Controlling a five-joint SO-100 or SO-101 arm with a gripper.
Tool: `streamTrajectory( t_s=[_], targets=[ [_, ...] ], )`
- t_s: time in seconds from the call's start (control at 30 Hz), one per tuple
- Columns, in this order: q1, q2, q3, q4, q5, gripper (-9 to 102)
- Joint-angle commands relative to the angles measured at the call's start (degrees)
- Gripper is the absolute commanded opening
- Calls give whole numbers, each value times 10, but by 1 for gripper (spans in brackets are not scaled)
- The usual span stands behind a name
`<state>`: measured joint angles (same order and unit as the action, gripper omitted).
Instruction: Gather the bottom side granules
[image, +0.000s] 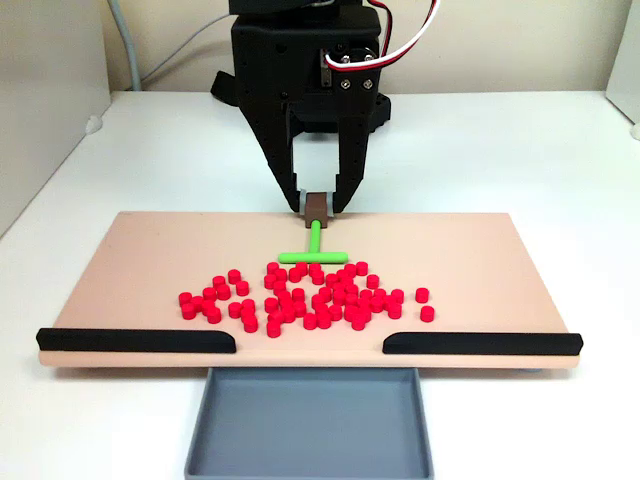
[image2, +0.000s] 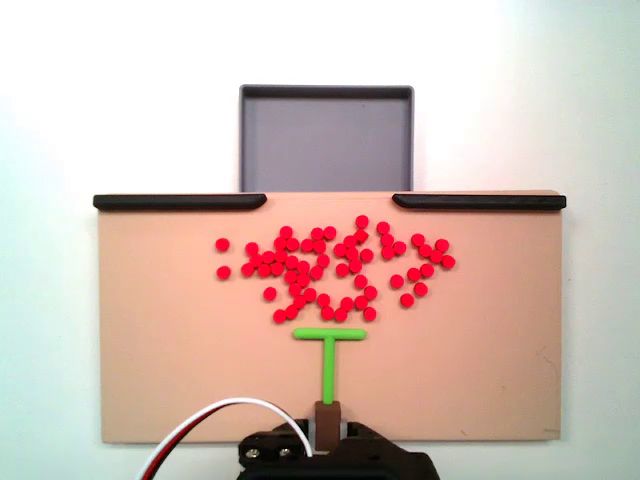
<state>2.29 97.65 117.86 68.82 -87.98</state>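
A: Board (image: 480, 250) lies flat, black rails (image: 135, 340) along one edge and a grey tray (image: 310, 420) past the gap, cut off by the frame.

B: And the gripper (image: 318, 205)?

A: It pinches the brown end of the green stick (image: 314, 248); the arm above is cropped.

B: The granules (image: 305, 295)?

A: Scattered mid-board between the stick's crossbar and the rails, some overlapping, hard to count.

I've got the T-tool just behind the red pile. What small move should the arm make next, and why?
Probably a short push forward toward the grey tray. The hand grips the brown handle of the green T-shaped tool, whose crossbar sits right at the granules' near edge. The pile lies between the crossbar and the gap between the two black rails, so pushing should crowd them toward that opening.
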Motion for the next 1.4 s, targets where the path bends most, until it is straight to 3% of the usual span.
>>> streamTrajectory(
  t_s=[0.0,1.37],
  targets=[
    [5,-5,-20,2,-4,0],
    [0,-85,-105,2,8,0]
  ],
)
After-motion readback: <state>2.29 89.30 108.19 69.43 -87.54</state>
